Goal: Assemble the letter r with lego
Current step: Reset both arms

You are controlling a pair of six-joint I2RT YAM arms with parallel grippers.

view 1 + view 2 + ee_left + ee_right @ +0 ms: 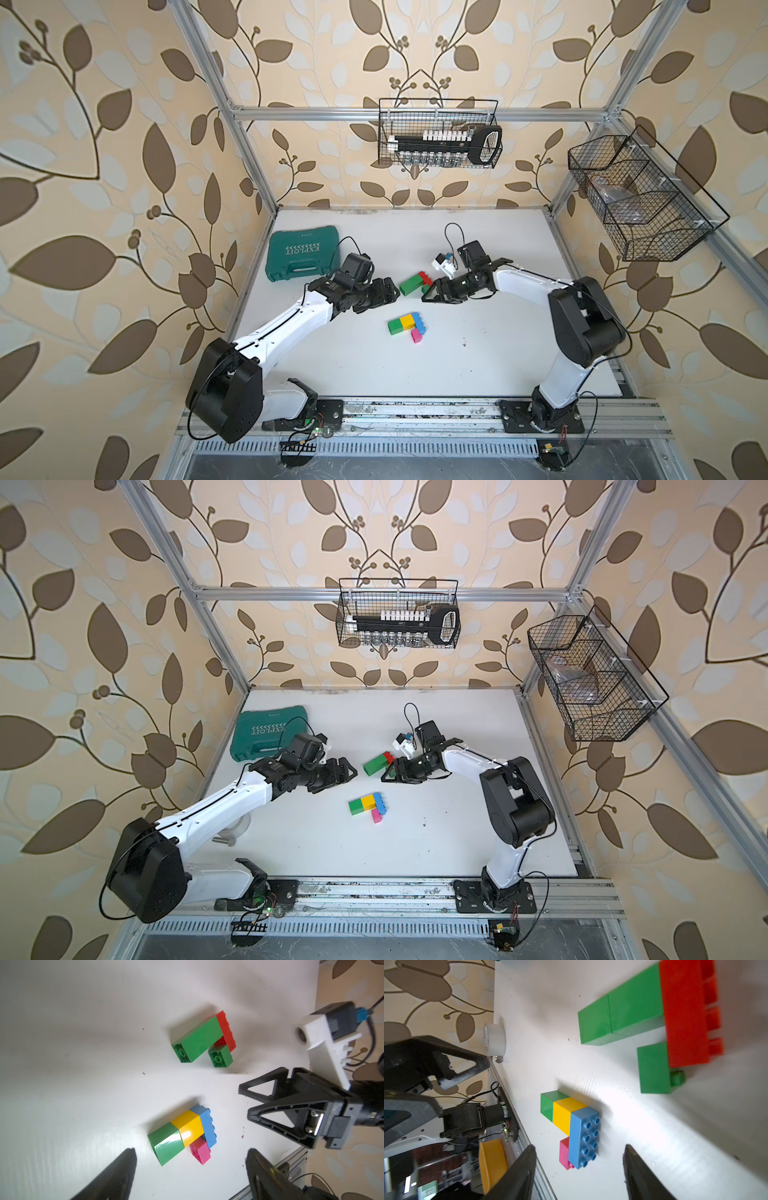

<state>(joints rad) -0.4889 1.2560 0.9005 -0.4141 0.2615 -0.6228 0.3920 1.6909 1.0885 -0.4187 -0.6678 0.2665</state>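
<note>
Leaf-patterned walls close round a white table (498,353), where two lego shapes lie on their sides. Farther from the arm bases sits the green-and-red r (415,283): a green stem, a red brick across its end, and a short green brick hanging off that. Nearer the bases lies the multicolour r (409,326) in green, yellow, blue and pink. Both look complete, so the step in hand is judged to be a clean retreat. Each arm should lift straight away with its fingers wide, since a sideways sweep could shove the bricks or split a joint. The left gripper (351,770) stands wide open and empty, near the green stem's free end. The right gripper (243,1099) is roughly half open, holds nothing, and hangs just beside the short green brick
</note>
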